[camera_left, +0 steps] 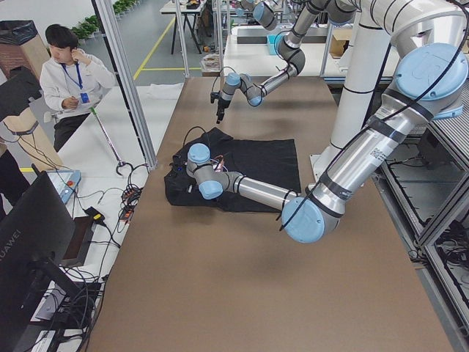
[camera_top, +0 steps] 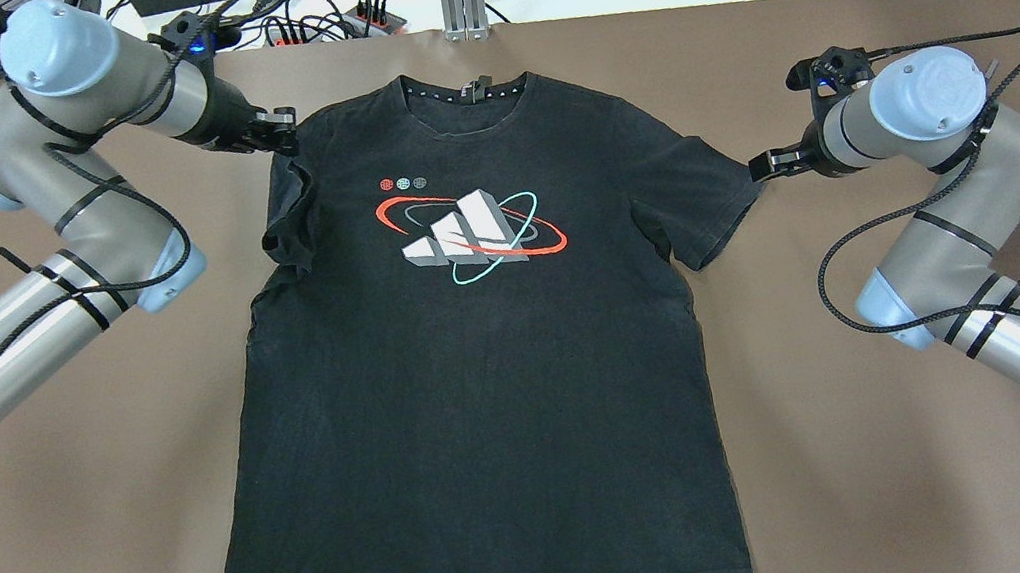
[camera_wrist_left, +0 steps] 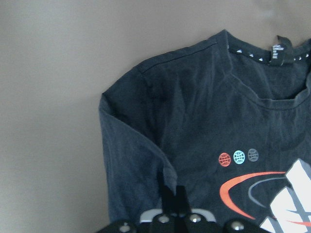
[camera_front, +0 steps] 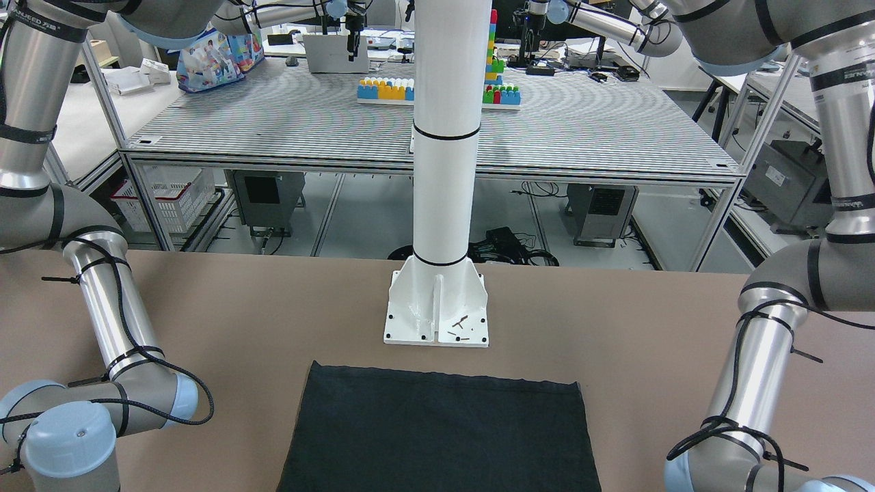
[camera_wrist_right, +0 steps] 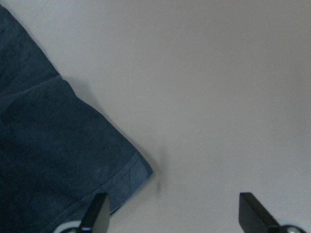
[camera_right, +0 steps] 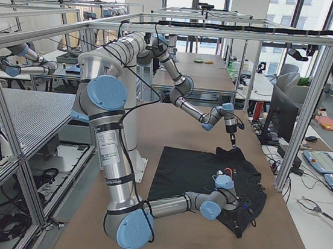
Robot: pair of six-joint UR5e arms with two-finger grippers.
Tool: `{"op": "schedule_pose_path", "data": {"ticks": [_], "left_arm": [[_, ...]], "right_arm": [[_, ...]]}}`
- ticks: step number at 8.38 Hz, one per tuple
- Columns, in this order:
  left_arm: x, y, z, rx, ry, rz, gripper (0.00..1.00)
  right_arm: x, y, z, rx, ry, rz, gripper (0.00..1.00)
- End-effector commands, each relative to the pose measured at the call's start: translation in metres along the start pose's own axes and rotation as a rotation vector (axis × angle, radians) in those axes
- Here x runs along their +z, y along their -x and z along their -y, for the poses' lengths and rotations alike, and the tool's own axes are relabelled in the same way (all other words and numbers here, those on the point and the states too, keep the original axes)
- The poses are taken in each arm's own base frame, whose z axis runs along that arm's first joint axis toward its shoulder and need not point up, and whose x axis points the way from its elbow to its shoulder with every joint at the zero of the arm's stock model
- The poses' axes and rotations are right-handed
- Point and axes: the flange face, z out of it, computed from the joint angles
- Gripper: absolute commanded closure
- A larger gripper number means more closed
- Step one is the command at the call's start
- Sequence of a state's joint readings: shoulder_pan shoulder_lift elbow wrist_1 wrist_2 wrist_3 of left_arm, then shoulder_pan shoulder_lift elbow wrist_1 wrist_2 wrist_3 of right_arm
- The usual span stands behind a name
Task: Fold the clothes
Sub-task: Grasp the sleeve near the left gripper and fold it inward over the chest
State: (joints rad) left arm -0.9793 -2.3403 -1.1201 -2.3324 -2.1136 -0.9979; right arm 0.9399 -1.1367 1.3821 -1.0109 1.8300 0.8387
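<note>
The left pincer (camera_top: 282, 130), fingers pressed together, hangs over the upper-left shoulder of the black T-shirt (camera_top: 484, 381), the right pincer (camera_top: 767, 165) spread beside the sleeve hem at frame right, the shirt lying flat but for the sleeve held up in the left pincer, print up, mid-frame on the brown tabletop (camera_top: 905, 490).

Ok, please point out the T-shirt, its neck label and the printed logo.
T-shirt (camera_top: 478, 412), overhead view, plain lower front.
neck label (camera_top: 471, 89), overhead view, middle of the label.
printed logo (camera_top: 466, 227), overhead view, white bars at its centre.

Robotics lab, aluminium-frame benches (camera_front: 273, 123), other robot arms (camera_front: 615, 27), monitor (camera_left: 33, 235)
</note>
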Motion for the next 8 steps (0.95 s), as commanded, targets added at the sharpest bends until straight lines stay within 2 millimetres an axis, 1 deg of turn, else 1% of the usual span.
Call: {"op": "schedule_pose_path", "data": {"ticks": [1, 2, 3, 4, 5, 6, 7, 8], "left_arm": [[0.035, -0.100, -0.023, -0.052, -0.030, 0.040, 1.00], [0.049, -0.124, -0.039, -0.055, -0.052, 0.046, 1.00], [0.063, -0.141, -0.055, -0.067, -0.055, 0.049, 1.00], [0.070, -0.148, -0.065, -0.068, -0.068, 0.059, 1.00], [0.075, -0.151, -0.070, -0.072, -0.081, 0.069, 1.00], [0.079, -0.147, -0.069, -0.081, -0.097, 0.087, 1.00], [0.076, -0.149, -0.066, -0.082, -0.101, 0.081, 0.94], [0.074, -0.152, -0.067, -0.081, -0.105, 0.073, 0.01]], "right_arm": [[0.000, 0.000, 0.000, 0.001, -0.001, -0.001, 0.06], [0.000, 0.000, 0.000, 0.001, -0.001, -0.001, 0.06], [0.001, -0.001, 0.000, 0.001, 0.001, -0.003, 0.06], [0.001, -0.001, 0.000, 0.001, 0.001, -0.003, 0.06], [0.002, -0.001, -0.001, -0.001, 0.003, -0.004, 0.06], [0.002, -0.001, -0.001, -0.001, 0.003, -0.004, 0.06], [0.002, -0.001, -0.001, -0.002, 0.004, -0.005, 0.06], [0.003, 0.001, -0.002, -0.002, 0.007, -0.005, 0.06]]}}
